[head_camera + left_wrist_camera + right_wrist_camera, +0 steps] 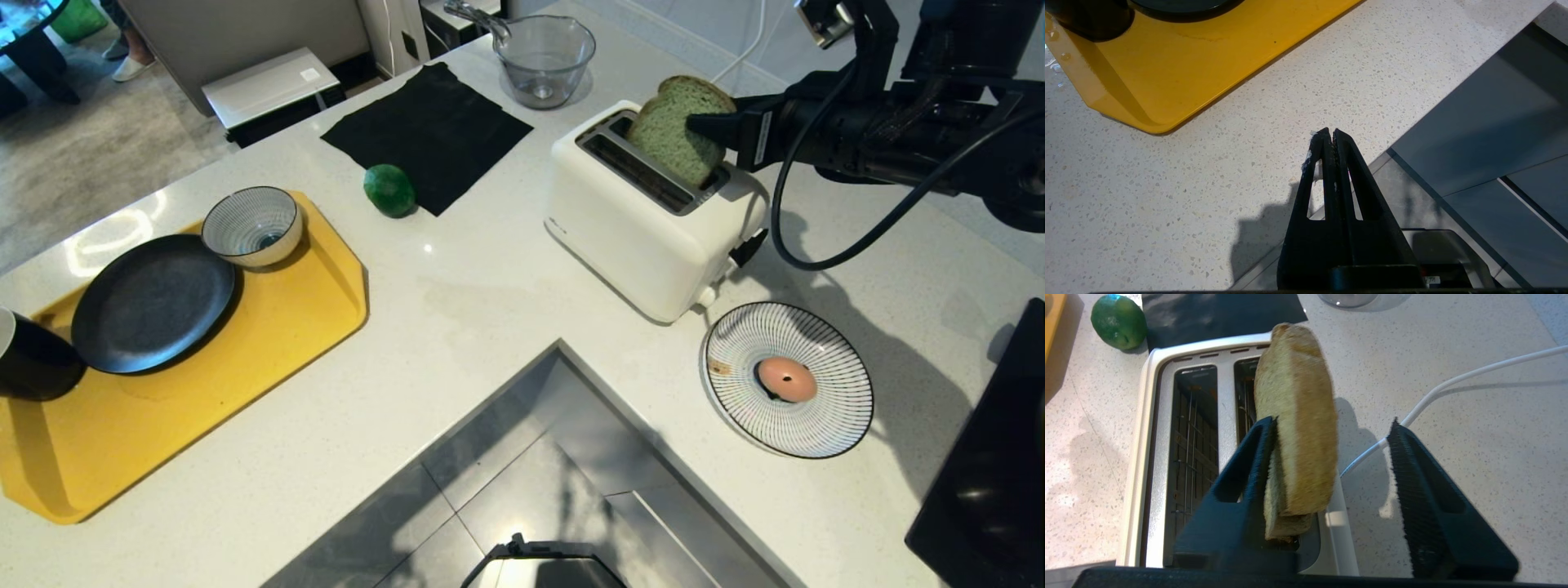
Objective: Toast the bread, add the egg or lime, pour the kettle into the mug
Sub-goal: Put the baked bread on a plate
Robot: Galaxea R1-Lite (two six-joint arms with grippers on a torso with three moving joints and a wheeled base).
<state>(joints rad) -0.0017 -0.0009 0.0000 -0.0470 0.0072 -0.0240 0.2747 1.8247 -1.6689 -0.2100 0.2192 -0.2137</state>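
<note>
**Bread standing in the toaster slot, right hand spread around it**

White speckled stone forms the L-shaped table (457, 318), which wraps around a grey tiled floor at the near side.

On the table's left end lies a yellow tray (269, 327). It carries a flat black plate (151, 300), a blue-and-white striped bowl (251, 226) at its far corner, touching the plate's rim, and the black mug (33, 359), cut off by the picture's left edge.

A black cloth (429, 131) is spread toward the far edge, with a clear glass bowl (545, 57) just beyond its far right corner.

Right of the table's middle stands a white two-slot toaster (645, 237). The bread (678, 131) stands tilted in the slot farther from the near edge, most of it above the rim.

The right hand (1333, 453) reaches in level from the right side. Its fingers are spread: one presses flat against a face of the slice, the other stands well apart from the opposite face, so the slice is not clamped.

Toward the near right edge sits a striped plate (816, 429), with the egg (786, 379) near its middle.

The lime (389, 190) rests on the bare table, touching the cloth's near corner.

The left hand (1329, 134) hangs over the table's near inner edge, close to the tray's corner, fingers pressed together on nothing.
</note>
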